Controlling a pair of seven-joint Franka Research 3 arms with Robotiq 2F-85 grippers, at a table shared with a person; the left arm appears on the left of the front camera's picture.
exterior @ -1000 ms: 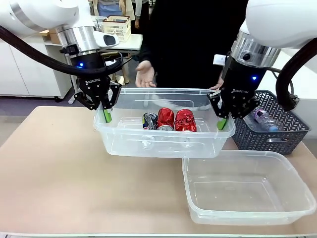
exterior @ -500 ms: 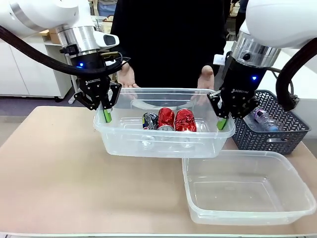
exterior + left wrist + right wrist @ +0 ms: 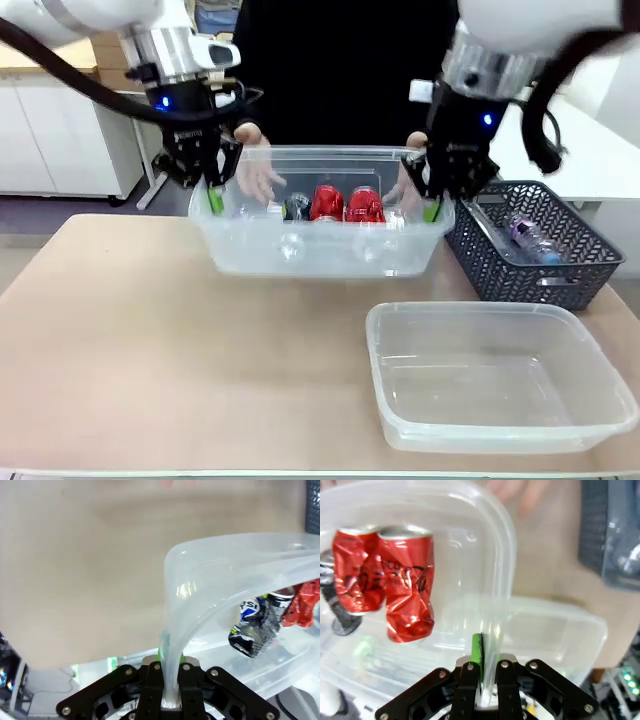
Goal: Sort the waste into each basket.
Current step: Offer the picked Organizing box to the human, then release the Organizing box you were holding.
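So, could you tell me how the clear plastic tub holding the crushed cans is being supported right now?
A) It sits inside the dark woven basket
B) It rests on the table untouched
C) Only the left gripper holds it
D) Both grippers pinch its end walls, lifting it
D: the left gripper and right gripper each have their jaws clamped on an end wall of the clear plastic tub, which hangs above the table with the dented red cans inside.
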